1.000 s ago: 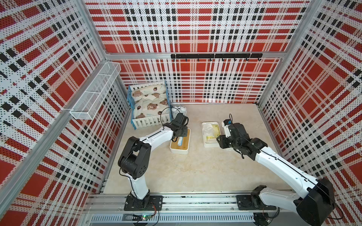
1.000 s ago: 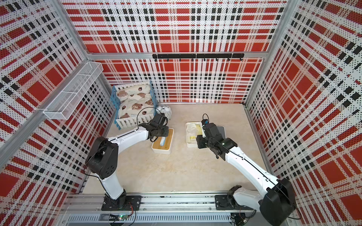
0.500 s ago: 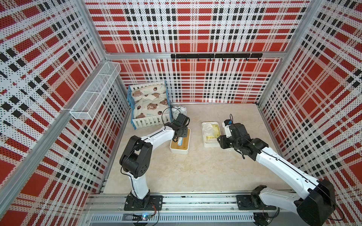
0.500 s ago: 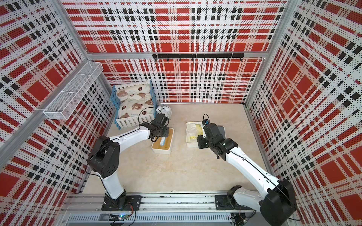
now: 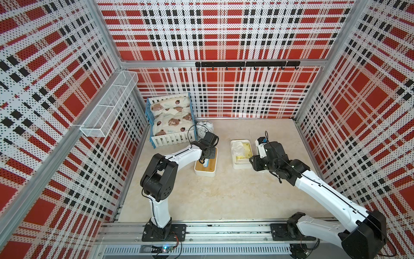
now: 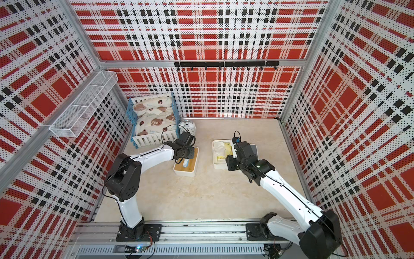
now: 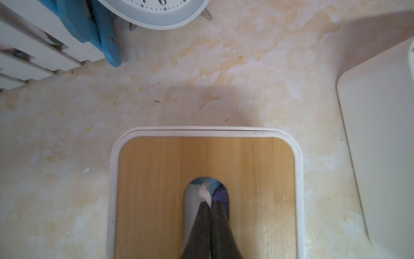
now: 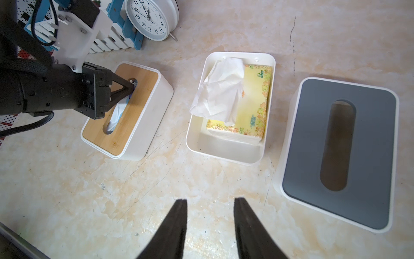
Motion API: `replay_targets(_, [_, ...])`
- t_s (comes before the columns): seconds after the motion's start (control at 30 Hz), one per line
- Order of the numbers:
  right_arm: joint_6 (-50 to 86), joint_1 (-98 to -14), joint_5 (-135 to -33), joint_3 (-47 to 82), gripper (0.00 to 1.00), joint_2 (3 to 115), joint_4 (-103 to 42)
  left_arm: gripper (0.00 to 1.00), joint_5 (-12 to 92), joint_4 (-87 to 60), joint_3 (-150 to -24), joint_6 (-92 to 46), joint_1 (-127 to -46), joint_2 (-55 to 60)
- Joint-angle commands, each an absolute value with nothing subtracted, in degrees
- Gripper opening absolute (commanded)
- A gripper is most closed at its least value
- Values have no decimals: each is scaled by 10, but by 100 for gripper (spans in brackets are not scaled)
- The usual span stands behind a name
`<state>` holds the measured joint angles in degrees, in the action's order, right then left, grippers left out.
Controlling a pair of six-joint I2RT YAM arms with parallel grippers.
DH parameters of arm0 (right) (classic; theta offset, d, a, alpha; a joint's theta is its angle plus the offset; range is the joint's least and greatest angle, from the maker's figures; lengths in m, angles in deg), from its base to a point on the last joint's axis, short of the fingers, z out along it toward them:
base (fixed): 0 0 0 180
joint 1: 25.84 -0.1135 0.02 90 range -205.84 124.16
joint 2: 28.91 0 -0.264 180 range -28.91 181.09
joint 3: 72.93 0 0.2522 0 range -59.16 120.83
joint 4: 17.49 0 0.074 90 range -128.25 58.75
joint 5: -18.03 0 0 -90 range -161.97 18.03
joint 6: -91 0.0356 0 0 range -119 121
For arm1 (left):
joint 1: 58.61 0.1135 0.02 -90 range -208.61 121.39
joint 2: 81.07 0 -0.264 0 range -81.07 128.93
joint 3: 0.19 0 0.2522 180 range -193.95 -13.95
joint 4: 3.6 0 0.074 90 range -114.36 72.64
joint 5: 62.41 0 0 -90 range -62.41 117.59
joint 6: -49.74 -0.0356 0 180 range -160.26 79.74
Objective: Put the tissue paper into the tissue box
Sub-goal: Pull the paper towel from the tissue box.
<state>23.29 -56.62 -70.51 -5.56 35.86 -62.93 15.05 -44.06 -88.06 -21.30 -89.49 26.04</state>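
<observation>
Left gripper (image 7: 209, 203) just clamped the tissue tip (image 7: 204, 193) at the slot of the bamboo-lid box (image 7: 257, 179). Pull-through is likely next. Right gripper (image 8: 210, 199) apart, empty.

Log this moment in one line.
left end effector: shut on tissue at wood-lid box slot | right end effector: open, empty | tissue pack: in open box

Both top views look steeply down from high in front over the whole table (image 5: 224, 190). The left wrist camera sits close behind the left pincer (image 7: 209, 202), on the wooden-lidded box (image 7: 156, 179) under its tips; the right wrist camera, farther back behind the right pincer (image 8: 210, 199), shares that box.
</observation>
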Motion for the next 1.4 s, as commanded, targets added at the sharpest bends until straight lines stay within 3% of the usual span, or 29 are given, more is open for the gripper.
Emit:
replay_targets(0.0, [231,-562,-709,-59,40,345,-638,0,139,-459,-903,-213,-904,268])
replay_targets(1.13, [235,-562,-733,-54,39,331,-654,0,107,-577,-1016,-231,-906,263])
replay_targets(1.37, [234,-562,-728,-46,40,327,-666,25,65,-540,-983,-227,-909,214])
